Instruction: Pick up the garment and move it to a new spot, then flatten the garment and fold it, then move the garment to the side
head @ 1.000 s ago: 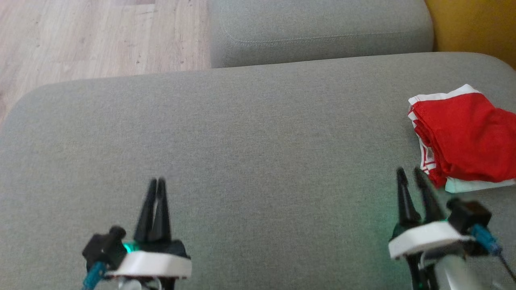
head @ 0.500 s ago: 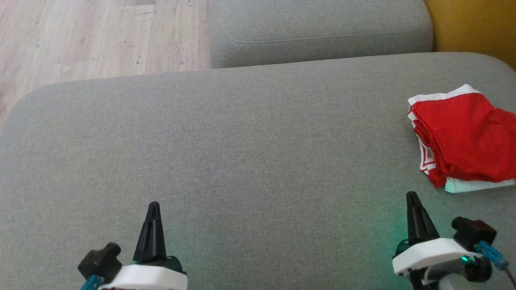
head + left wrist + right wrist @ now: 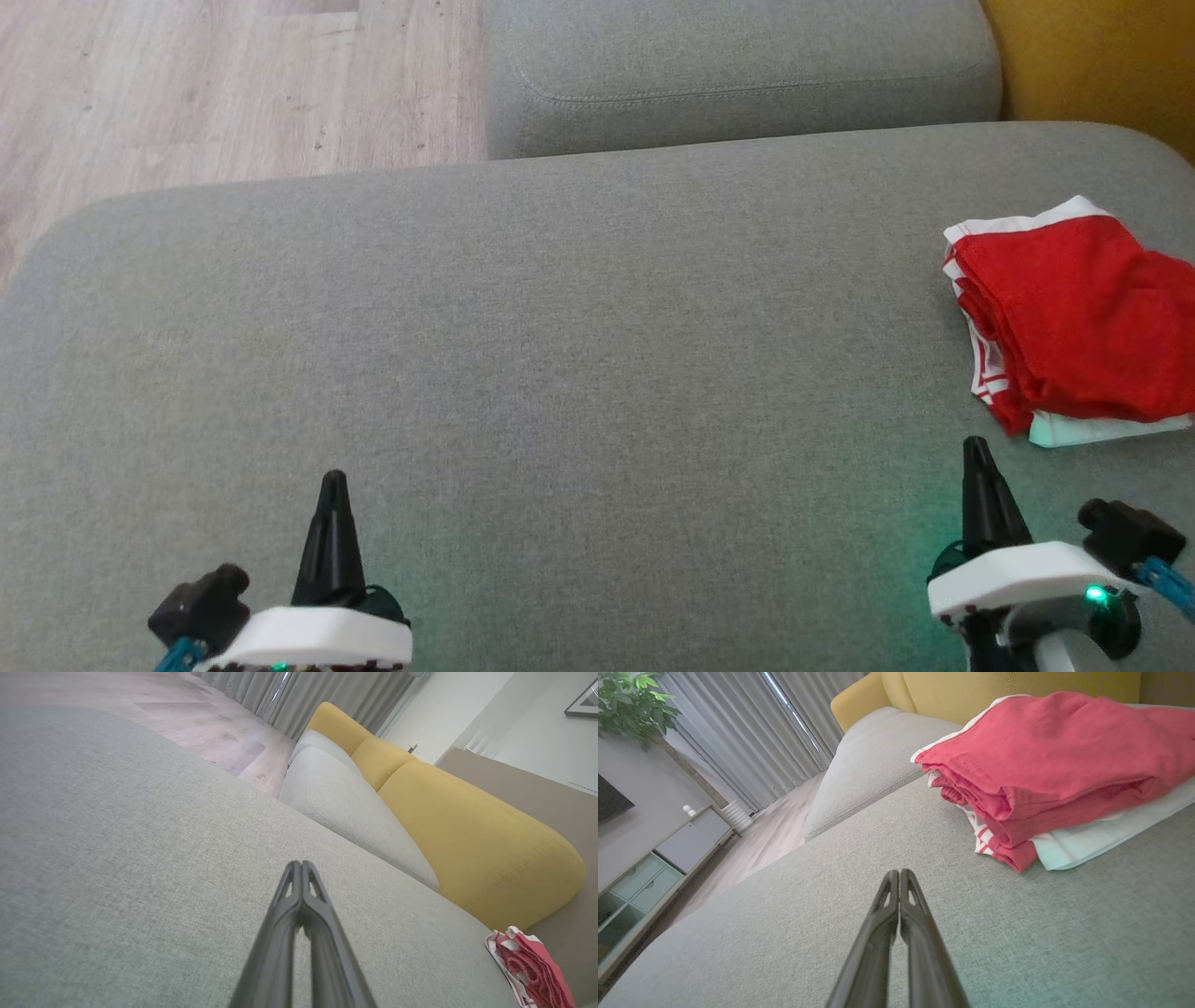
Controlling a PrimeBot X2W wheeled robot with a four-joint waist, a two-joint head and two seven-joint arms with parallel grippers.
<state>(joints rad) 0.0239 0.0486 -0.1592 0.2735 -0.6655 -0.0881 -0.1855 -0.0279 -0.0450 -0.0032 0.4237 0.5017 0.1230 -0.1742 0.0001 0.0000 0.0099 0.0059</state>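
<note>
The garment (image 3: 1074, 313) is red with white trim, folded into a small stack at the right edge of the grey sofa cushion (image 3: 560, 355). In the right wrist view the garment (image 3: 1055, 765) lies ahead and to the right; in the left wrist view the garment (image 3: 532, 966) sits at the far lower right. My right gripper (image 3: 976, 448) is shut and empty, just below the stack's lower left corner and apart from it; its tips (image 3: 899, 873) meet. At the lower left my left gripper (image 3: 332, 481) is shut on nothing, fingertips (image 3: 300, 864) together over bare cushion.
A second grey cushion (image 3: 738, 75) lies beyond the main one, with yellow backrests (image 3: 467, 830) to the right. Wooden floor (image 3: 187, 84) lies past the cushion's far left edge. A low cabinet (image 3: 649, 868), curtains (image 3: 752, 737) and a plant (image 3: 630, 704) stand across the room.
Both grippers have shut and drawn back toward the near edge of the head view. The right one has pulled away from the garment, which has not moved.
</note>
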